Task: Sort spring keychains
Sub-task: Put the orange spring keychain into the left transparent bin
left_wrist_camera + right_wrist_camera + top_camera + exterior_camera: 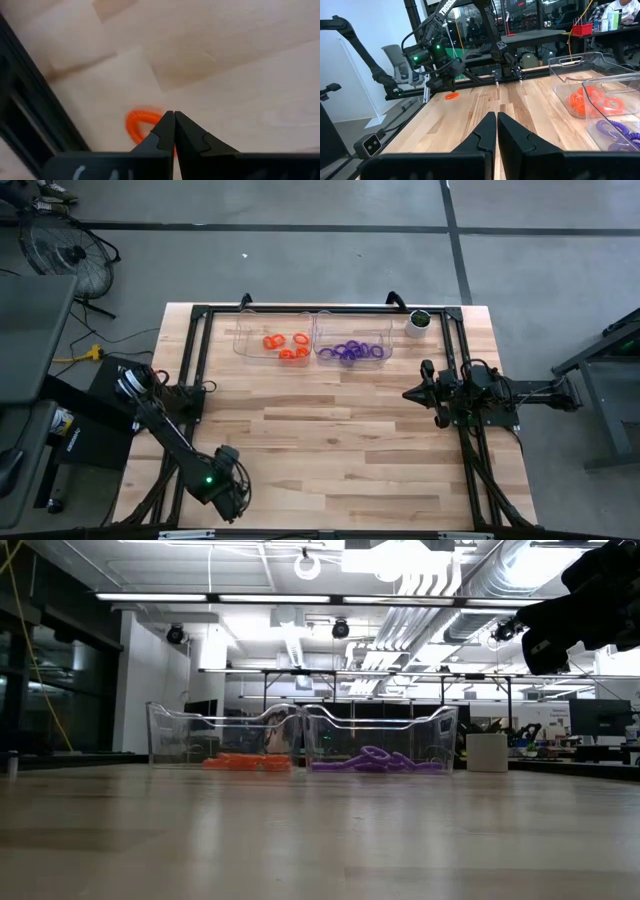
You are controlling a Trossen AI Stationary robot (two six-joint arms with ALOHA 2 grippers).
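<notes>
Several orange spring keychains (285, 345) lie in the left clear bin, and several purple ones (352, 352) in the right bin; both heaps also show in the low view (245, 762) (375, 760). One orange keychain (451, 95) lies flat on the table near its near-left corner. My left gripper (173, 115) is shut and hangs just above that keychain (139, 123), whose one side its fingers hide. In the high view the left gripper (228, 492) covers it. My right gripper (496, 115) is shut, off the table surface at the right side (407, 393).
The two clear bins (312, 332) stand side by side at the table's far edge. A small white cup with a dark top (418, 322) sits to their right. Black frame rails (200, 350) run along the table's sides. Bare wood (340, 440) spreads between the arms.
</notes>
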